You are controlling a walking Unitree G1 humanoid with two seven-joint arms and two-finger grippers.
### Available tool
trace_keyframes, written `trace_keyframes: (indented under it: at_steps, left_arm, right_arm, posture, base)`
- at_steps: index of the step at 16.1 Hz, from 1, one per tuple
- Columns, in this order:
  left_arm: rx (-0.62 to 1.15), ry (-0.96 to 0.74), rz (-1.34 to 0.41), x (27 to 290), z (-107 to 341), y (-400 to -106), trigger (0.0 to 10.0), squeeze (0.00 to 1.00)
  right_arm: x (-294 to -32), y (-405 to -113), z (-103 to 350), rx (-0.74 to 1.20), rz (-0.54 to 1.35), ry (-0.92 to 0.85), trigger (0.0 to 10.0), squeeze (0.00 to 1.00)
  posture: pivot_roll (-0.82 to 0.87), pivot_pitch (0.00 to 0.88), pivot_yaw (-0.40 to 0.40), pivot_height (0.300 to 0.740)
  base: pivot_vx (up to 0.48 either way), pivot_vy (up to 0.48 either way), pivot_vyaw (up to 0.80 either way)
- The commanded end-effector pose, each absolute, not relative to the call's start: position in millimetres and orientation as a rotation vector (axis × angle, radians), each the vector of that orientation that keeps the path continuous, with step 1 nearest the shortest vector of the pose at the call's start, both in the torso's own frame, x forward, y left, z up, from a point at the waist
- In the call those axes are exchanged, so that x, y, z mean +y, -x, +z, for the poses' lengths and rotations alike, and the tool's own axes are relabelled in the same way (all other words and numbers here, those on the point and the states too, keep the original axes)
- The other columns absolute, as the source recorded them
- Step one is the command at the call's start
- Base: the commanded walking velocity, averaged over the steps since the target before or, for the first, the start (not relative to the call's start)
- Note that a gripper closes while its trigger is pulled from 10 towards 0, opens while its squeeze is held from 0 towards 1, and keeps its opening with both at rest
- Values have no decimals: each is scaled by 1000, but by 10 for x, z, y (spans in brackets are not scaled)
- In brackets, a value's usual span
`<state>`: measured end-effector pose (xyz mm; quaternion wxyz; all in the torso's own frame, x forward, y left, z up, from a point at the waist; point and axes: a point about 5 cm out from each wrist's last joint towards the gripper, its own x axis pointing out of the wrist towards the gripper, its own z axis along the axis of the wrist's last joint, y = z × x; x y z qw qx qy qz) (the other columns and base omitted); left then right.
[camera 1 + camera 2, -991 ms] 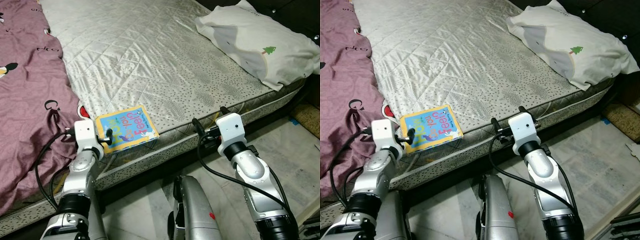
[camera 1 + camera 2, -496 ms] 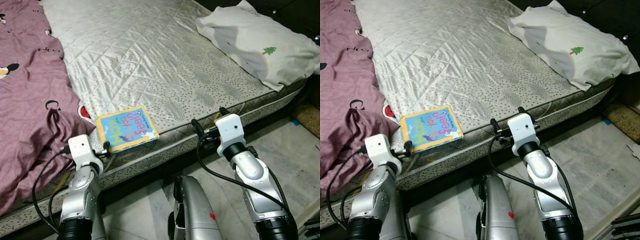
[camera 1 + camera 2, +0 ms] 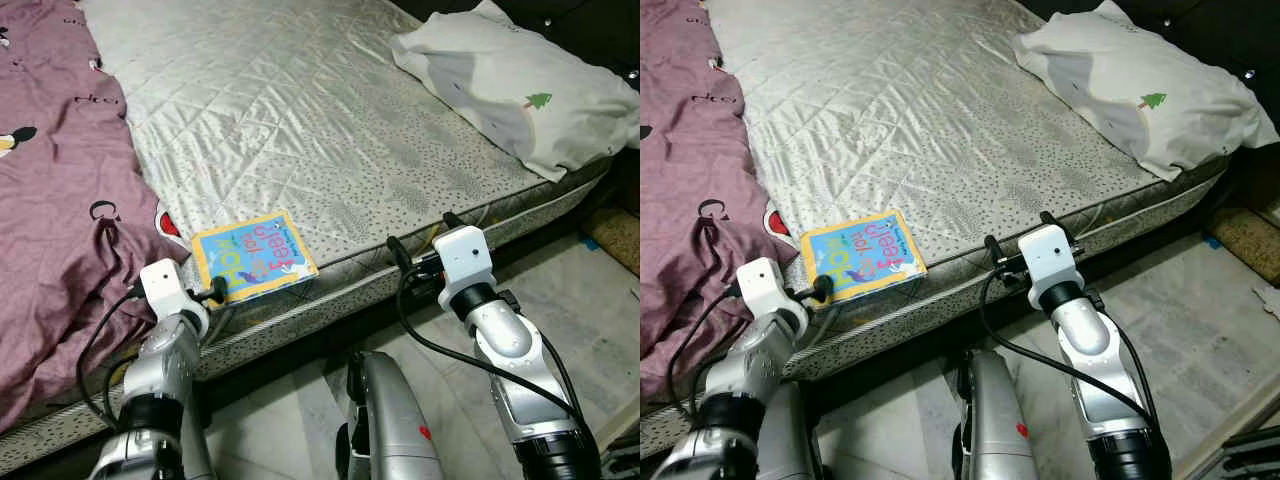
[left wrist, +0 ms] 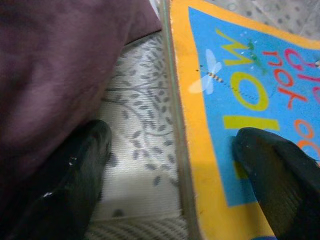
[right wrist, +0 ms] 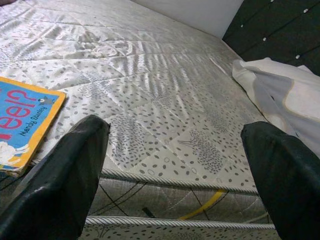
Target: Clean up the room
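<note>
Thin picture book (image 3: 253, 256) with a blue cover, orange-yellow border and big coloured letters. Lying flat, closed, cover up, at the near edge of the bed (image 3: 330, 120), turned slightly askew. Just beside the bunched purple blanket (image 3: 55, 200), well apart from the white pillow (image 3: 510, 85).

left gripper (image 4: 170, 165) back at book (image 3: 252, 257) edge

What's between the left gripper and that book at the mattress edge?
Nothing visible. The left gripper is open and straddles the left edge of the picture book, one finger over its cover; the purple blanket lies beside it.
</note>
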<state>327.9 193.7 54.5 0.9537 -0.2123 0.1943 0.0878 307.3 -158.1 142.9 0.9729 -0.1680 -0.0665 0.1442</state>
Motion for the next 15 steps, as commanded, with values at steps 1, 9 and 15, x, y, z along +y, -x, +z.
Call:
trace_keyframes:
  at_steps: [1,9,15]
  left_arm:
    - [413,504,157,1902,472,-3276,10000,0]
    - [382,731,-50,1742,529,-3441,0,0]
    - [385,759,-67,1729,504,-3430,0,0]
  right_arm:
    - [-1631,-3059,1448,-139,272,345,10000,0]
    - [-1648,-3088,1490,-146,260,351,10000,0]
    - [-1648,-3078,1486,-143,260,349,10000,0]
  posture:
    - [-136,123,-62,515]
    - [-150,116,-67,515]
    - [-157,122,-67,515]
  base:
    - [0,0,0]
    - [0,0,0]
    - [0,0,0]
